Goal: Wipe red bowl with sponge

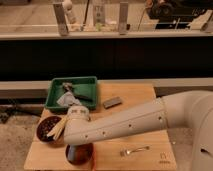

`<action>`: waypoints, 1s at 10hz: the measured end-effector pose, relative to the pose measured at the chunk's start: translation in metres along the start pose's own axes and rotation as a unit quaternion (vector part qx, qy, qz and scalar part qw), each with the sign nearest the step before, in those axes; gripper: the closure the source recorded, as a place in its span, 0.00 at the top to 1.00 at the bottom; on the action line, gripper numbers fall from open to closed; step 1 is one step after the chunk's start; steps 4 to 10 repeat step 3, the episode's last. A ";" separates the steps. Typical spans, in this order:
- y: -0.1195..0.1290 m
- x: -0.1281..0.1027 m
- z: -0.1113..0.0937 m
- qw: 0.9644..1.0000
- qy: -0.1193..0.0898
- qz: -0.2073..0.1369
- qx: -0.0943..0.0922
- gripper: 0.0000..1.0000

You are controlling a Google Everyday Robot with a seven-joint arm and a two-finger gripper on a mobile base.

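Note:
The red bowl [83, 156] sits near the front left edge of the wooden table [150, 127], partly covered by my arm. My white arm [130, 122] reaches in from the right. Its wrist bends down over the bowl. My gripper [75, 145] points down into the bowl, seen only as a grey shape under the wrist. The blue sponge is partly in view inside the bowl.
A dark maroon bowl [47, 131] with pale sticks stands left of the red bowl, close to my wrist. A green tray [89, 84] with clutter is at the back left. A grey block [112, 102] lies mid-table. A fork [134, 150] lies at the front.

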 end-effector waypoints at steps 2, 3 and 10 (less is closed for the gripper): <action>-0.003 -0.009 0.003 1.000 -0.013 -0.002 0.010 0.33; -0.003 -0.013 0.004 1.000 -0.019 -0.001 0.013 0.33; -0.003 -0.013 0.004 1.000 -0.019 -0.001 0.013 0.33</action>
